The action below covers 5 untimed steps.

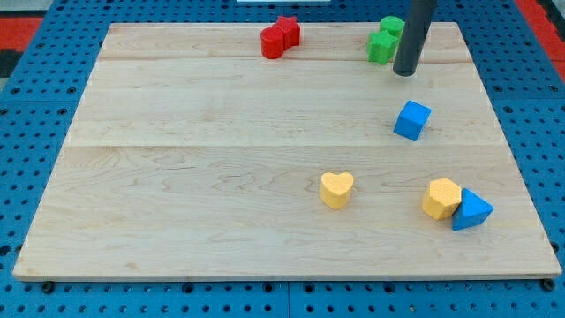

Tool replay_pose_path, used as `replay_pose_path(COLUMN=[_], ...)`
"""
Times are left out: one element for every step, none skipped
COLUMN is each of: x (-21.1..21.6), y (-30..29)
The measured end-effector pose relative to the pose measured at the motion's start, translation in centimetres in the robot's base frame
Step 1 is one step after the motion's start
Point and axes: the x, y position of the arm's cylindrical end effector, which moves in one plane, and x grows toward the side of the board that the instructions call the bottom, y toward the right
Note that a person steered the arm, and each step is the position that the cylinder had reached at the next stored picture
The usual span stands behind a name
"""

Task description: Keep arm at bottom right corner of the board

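My tip [405,71] is at the end of the dark rod near the view's top right of the wooden board [221,177]. It stands just right of and below the two green blocks [384,40] and above the blue cube [412,120]. Near the board's bottom right corner lie a yellow hexagonal block [441,198] and a blue triangular block [472,210], touching each other. A yellow heart block [336,189] lies left of them.
A red round block [273,42] and a red star block [287,30] touch each other at the board's top edge, left of the green blocks. A blue pegboard surface [35,132] surrounds the board.
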Motion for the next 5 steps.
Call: replay_pose_path(x=[0.0, 0.6, 2.2, 6.7, 11.3], y=[0.0, 3.7, 6.9, 6.9, 9.3])
